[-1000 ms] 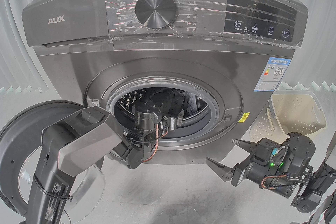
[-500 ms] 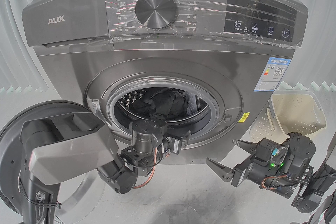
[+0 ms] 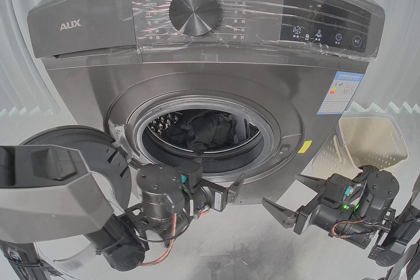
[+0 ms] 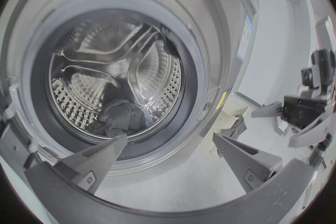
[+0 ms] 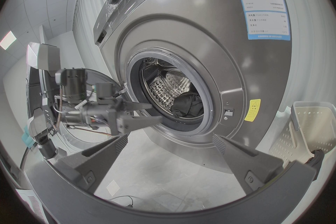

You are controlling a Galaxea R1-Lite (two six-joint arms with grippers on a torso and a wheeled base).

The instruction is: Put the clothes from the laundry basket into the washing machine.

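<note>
The grey washing machine [image 3: 205, 75] stands with its round door [image 3: 87, 147] swung open to the left. Dark clothes [image 3: 202, 130] lie in the steel drum, also visible in the left wrist view [image 4: 119, 119] and the right wrist view [image 5: 188, 105]. My left gripper [image 3: 234, 193] hangs open and empty just below the drum opening, outside it. My right gripper [image 3: 284, 195] is open and empty to the lower right of the opening, in front of the cream laundry basket [image 3: 372, 141]. A dark piece of cloth [image 4: 238, 126] hangs at the basket's near rim.
The open door takes up the room on the left, close to my left arm. The basket [image 5: 311, 126] stands against the machine's right side. Bare grey floor [image 3: 245, 237] lies between the two grippers and in front of the machine.
My left gripper has come out of the drum, up and back toward the left, leaving the dark clothes inside. The right gripper has barely shifted.
</note>
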